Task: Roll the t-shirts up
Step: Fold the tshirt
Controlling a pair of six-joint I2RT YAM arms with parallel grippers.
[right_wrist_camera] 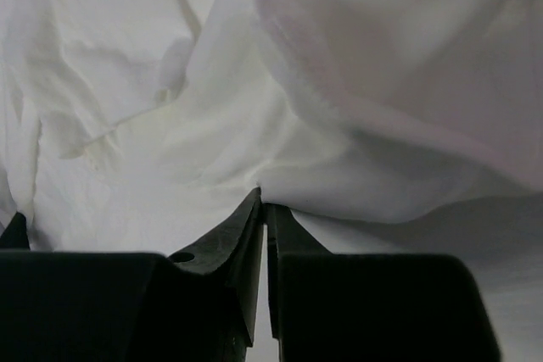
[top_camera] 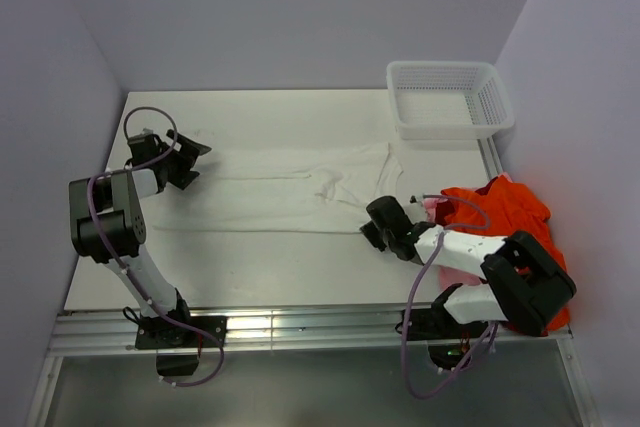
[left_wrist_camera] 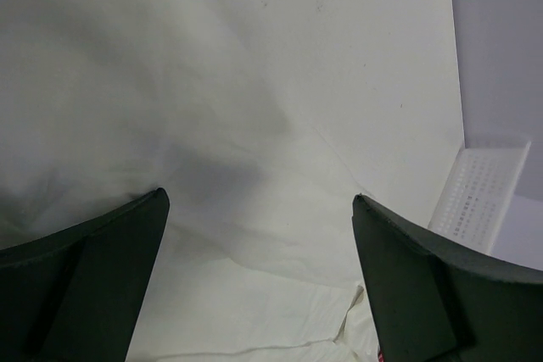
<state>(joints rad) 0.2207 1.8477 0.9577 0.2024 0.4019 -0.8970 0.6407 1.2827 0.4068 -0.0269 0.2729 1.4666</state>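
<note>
Right gripper (right_wrist_camera: 263, 208), jaws nearly together, pinches one wrinkled white t-shirt (top_camera: 270, 192); left gripper (left_wrist_camera: 259, 199) spread wide. One crumpled orange-red cloth heap (top_camera: 510, 205); one rectangular mesh basket (top_camera: 440, 130).

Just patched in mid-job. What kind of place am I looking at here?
Probably a lab test cell, not a laundry: bare lilac walls box in a white table, two robot arms are bolted to its near edge, with a white t-shirt, orange t-shirts and a basket on it.
</note>
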